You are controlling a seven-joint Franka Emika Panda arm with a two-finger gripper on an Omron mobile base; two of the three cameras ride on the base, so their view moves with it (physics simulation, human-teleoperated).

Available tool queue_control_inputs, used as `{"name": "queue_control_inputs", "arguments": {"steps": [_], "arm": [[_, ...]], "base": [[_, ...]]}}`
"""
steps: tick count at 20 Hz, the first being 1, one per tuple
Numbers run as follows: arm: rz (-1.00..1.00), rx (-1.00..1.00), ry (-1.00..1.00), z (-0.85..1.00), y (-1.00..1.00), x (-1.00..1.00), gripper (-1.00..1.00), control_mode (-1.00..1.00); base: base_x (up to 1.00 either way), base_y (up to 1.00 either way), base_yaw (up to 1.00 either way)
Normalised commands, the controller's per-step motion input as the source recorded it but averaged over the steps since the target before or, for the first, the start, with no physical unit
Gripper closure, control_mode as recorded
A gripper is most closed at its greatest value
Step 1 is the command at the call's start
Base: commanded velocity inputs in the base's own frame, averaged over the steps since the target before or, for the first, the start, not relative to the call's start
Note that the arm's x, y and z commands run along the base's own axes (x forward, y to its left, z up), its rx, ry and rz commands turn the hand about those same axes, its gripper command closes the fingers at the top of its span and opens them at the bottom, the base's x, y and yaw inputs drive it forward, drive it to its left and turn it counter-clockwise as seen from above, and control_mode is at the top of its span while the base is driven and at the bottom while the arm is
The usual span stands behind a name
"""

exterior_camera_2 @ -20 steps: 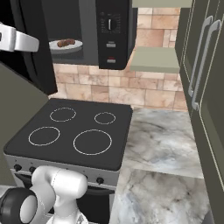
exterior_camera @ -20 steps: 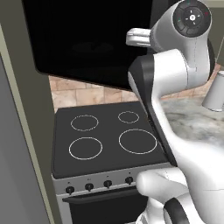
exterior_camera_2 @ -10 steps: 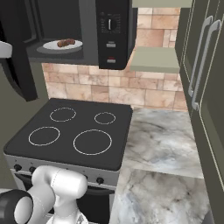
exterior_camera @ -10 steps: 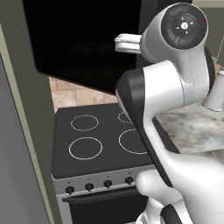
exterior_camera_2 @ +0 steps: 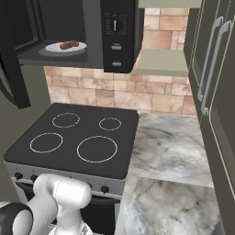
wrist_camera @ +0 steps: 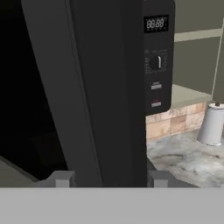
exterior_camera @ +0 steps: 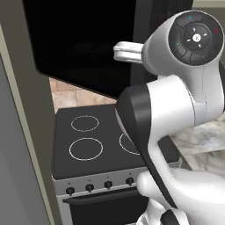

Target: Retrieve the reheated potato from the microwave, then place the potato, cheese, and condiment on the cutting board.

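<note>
**Microwave door open, potato on plate inside**

The microwave (exterior_camera_2: 87, 36) is found with its door (exterior_camera: 83, 44) swung wide above the stove (exterior_camera_2: 78, 137). The potato (exterior_camera_2: 69, 44) is seen lying on a white plate (exterior_camera_2: 55, 47) inside the cavity. The hand (wrist_camera: 107, 179) is positioned close to the door's edge, its two fingertips (wrist_camera: 61, 179) set apart on either side of it; whether the edge is gripped cannot be told. A grey canister (wrist_camera: 212, 124) is noted standing on the marble counter (wrist_camera: 188, 157).

One microwave (exterior_camera_2: 92, 36), one potato (exterior_camera_2: 69, 45), four burners (exterior_camera_2: 97, 148)
</note>
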Motion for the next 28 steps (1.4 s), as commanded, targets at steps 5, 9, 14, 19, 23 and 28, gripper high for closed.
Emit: {"name": "queue_control_inputs", "arguments": {"steps": [5,9,14,19,23,28], "arm": [[0.02,0.15,0.0,0.01,-0.19,-0.51,-1.0,-1.0],[0.1,0.23,0.07,0.03,-0.47,-0.22,-1.0,-1.0],[0.21,0.2,0.04,0.0,-0.61,-0.04,-1.0,-1.0],[0.19,0.25,0.01,-0.07,-0.51,0.01,-1.0,-1.0],[0.15,0.27,-0.03,-0.18,-0.27,0.04,-1.0,-1.0],[0.03,0.33,0.01,-0.13,-0.14,0.31,-1.0,-1.0]], "base": [[0.0,0.0,0.0],[0.0,0.0,0.0],[0.0,0.0,0.0],[0.0,0.0,0.0],[0.0,0.0,0.0],[0.0,0.0,0.0]]}}
